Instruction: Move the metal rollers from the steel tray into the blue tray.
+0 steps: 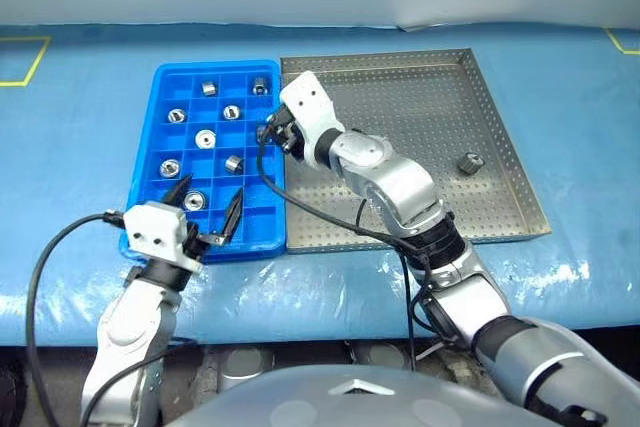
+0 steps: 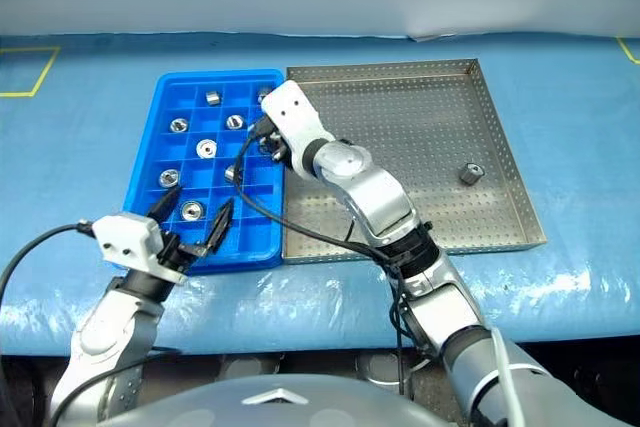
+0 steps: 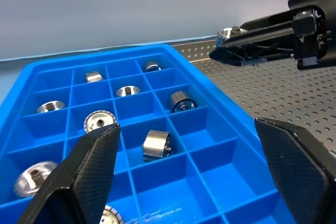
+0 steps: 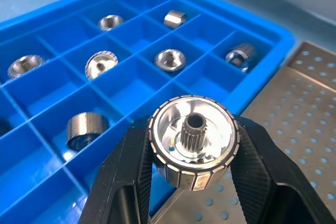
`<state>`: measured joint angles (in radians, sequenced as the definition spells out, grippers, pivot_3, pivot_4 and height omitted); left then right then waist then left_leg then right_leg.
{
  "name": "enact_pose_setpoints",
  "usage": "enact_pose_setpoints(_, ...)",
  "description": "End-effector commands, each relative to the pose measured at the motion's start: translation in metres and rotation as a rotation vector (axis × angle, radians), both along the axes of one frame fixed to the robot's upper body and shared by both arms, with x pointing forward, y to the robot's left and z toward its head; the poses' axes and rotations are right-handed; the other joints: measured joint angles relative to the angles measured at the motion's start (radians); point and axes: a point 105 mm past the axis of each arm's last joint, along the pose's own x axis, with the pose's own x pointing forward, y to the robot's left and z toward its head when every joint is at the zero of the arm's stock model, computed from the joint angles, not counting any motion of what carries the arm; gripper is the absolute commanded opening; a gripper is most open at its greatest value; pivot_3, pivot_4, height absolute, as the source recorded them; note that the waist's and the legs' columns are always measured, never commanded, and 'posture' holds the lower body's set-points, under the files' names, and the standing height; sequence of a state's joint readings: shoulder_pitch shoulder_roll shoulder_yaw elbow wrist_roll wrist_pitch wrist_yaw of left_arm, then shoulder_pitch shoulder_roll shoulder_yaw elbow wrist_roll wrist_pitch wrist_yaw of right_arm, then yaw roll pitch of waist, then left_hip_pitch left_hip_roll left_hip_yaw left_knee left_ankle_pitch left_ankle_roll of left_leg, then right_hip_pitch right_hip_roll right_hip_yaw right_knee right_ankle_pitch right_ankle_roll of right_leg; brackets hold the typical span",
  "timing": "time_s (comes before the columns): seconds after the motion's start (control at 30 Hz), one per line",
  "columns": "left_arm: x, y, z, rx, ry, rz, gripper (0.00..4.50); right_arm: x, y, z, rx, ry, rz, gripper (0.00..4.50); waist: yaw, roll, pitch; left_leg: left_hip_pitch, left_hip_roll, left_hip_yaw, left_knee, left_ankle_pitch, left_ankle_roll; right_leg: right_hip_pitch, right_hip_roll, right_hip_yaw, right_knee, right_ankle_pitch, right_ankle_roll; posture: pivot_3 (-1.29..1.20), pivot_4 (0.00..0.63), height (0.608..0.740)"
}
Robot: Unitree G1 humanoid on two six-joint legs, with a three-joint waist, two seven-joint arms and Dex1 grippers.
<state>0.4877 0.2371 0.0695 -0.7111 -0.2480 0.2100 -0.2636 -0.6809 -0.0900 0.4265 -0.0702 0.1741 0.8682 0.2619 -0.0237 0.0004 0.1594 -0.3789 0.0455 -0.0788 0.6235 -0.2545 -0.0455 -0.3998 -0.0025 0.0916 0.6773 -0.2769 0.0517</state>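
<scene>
My right gripper [image 1: 272, 134] is shut on one of the metal rollers [image 4: 193, 140], a shiny toothed cylinder with a hollow hub. It hovers over the seam between the steel tray [image 1: 420, 107] and the blue tray [image 1: 262, 209]. Several rollers [image 1: 206, 138] lie in separate compartments of the blue tray. One roller [image 1: 471, 162] lies on the perforated steel tray near its right rim. My left gripper [image 1: 207, 207] stands open and empty at the blue tray's near edge, apart from the rollers.
Both trays sit side by side on a table under a blue cover [image 1: 560, 247]. Yellow tape marks [image 1: 25, 62] lie at the far corners. Black cables [image 1: 300, 202] trail from both wrists, the right one across the near edge of the trays.
</scene>
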Motion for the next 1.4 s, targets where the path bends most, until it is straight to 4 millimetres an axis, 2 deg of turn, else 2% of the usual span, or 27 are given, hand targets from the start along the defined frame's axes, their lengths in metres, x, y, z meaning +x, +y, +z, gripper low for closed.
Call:
enact_pose_setpoints(0.03,-0.009,0.004,0.017,0.002,-0.066,0.02,4.5,-0.029,0.022,0.001,-0.046,-0.005,0.206,1.72,0.006,0.0,0.0,0.0,0.0,0.0,0.0,0.0,0.0,0.0,0.0,0.0,0.0,0.0,0.0,0.19,0.15,0.74)
enact_pose_setpoints(0.13,-0.01,0.005,0.017,-0.001,-0.065,0.027,4.5,-0.041,0.024,-0.014,-0.101,0.034,0.284,1.72,0.013,0.0,0.0,0.0,0.0,0.0,0.0,0.0,0.0,0.0,0.0,0.0,0.0,0.0,0.0,0.19,0.15,0.74)
enact_pose_setpoints(0.27,-0.009,0.001,0.018,-0.014,-0.066,0.015,4.5,-0.051,0.025,-0.02,-0.103,0.07,0.334,1.72,0.016,-0.001,0.0,0.0,0.0,0.0,0.0,0.0,0.0,0.0,0.0,-0.001,0.0,0.0,0.0,0.18,0.15,0.74)
enact_pose_setpoints(0.37,-0.007,-0.002,0.017,-0.022,-0.066,-0.003,4.5,-0.051,0.023,-0.023,-0.109,0.083,0.325,1.72,0.014,-0.001,0.0,0.0,0.0,0.0,0.0,0.0,0.0,0.0,0.0,-0.001,0.0,0.0,0.0,0.17,0.15,0.74)
enact_pose_setpoints(0.43,-0.004,-0.005,0.017,-0.024,-0.067,-0.023,4.5,-0.047,0.017,-0.027,-0.127,0.087,0.29,2.43,0.014,-0.001,0.0,0.0,0.0,-0.001,0.0,0.0,0.0,0.0,0.0,-0.001,0.0,0.0,0.0,0.15,0.15,0.74)
enact_pose_setpoints(0.47,-0.003,-0.007,0.017,-0.024,-0.067,-0.03,4.5,-0.045,0.014,-0.028,-0.13,0.087,0.276,2.62,0.013,-0.001,0.0,0.0,0.0,-0.001,0.0,0.0,0.0,0.0,0.0,-0.001,0.0,0.0,0.0,0.14,0.15,0.74)
enact_pose_setpoints(0.57,0.0,-0.01,0.018,-0.023,-0.069,-0.06,4.5,-0.04,0.006,-0.024,-0.101,0.088,0.216,3.58,0.013,-0.001,0.0,0.0,0.0,-0.001,0.0,0.0,0.0,0.0,0.0,-0.001,0.0,0.0,0.0,0.12,0.15,0.74)
enact_pose_setpoints(0.6,0.002,-0.011,0.019,-0.022,-0.071,-0.068,4.5,-0.036,0.002,-0.02,-0.066,0.09,0.165,3.89,0.013,-0.001,0.0,0.0,0.0,-0.001,0.0,0.0,0.0,0.0,0.0,-0.001,0.0,0.0,0.0,0.11,0.15,0.74)
enact_pose_setpoints(0.67,0.006,-0.015,0.02,-0.025,-0.076,-0.096,4.5,-0.011,-0.02,-0.001,0.107,0.047,-0.094,4.47,0.013,-0.002,0.0,0.0,0.0,-0.001,0.001,0.0,0.0,0.0,0.0,-0.001,0.0,0.0,0.0,0.09,0.15,0.74)
enact_pose_setpoints(0.73,0.009,-0.018,0.02,-0.029,-0.078,-0.114,4.5,0.005,-0.042,0.008,0.21,0.009,-0.308,4.47,0.009,-0.002,0.0,-0.001,0.0,-0.001,0.001,0.0,-0.001,0.0,0.0,-0.001,0.0,0.0,0.0,0.08,0.15,0.74)
enact_pose_setpoints(0.83,0.014,-0.023,0.02,-0.032,-0.079,-0.148,4.5,0.021,-0.089,0.012,0.297,-0.07,-0.694,4.47,0.0,-0.001,0.0,-0.001,0.0,0.0,0.001,0.0,-0.001,-0.001,0.0,-0.001,0.0,0.0,0.0,0.05,0.15,0.74)
enact_pose_setpoints(0.93,0.018,-0.03,0.02,-0.037,-0.08,-0.184,4.5,0.023,-0.124,0.005,0.32,-0.083,-0.98,4.47,-0.01,-0.001,0.0,-0.002,0.0,0.0,0.0,0.0,-0.001,-0.001,0.0,-0.001,0.0,0.0,0.0,0.02,0.15,0.74)
enact_pose_setpoints(1.03,0.022,-0.036,0.02,-0.042,-0.078,-0.222,4.5,0.014,-0.157,-0.002,0.345,-0.131,-1.256,4.47,-0.019,-0.001,0.0,-0.002,0.0,0.001,0.0,0.0,-0.001,-0.002,0.0,0.0,-0.001,0.0,0.0,-0.01,0.15,0.74)
enact_pose_setpoints(1.2,0.027,-0.041,0.021,-0.043,-0.081,-0.263,4.5,0.003,-0.176,-0.018,0.298,-0.121,-1.503,4.47,-0.06,0.0,0.0,-0.001,0.0,0.002,-0.001,0.0,-0.001,-0.002,0.0,0.002,0.001,0.0,0.0,-0.05,0.15,0.74)
enact_pose_setpoints(1.4,0.03,-0.044,0.022,-0.047,-0.083,-0.287,4.5,0.011,-0.181,-0.037,0.291,-0.003,-1.686,4.47,-0.075,0.0,0.0,-0.001,0.0,0.002,0.001,0.0,-0.001,-0.002,0.0,0.003,0.001,0.0,0.0,-0.05,0.15,0.74)
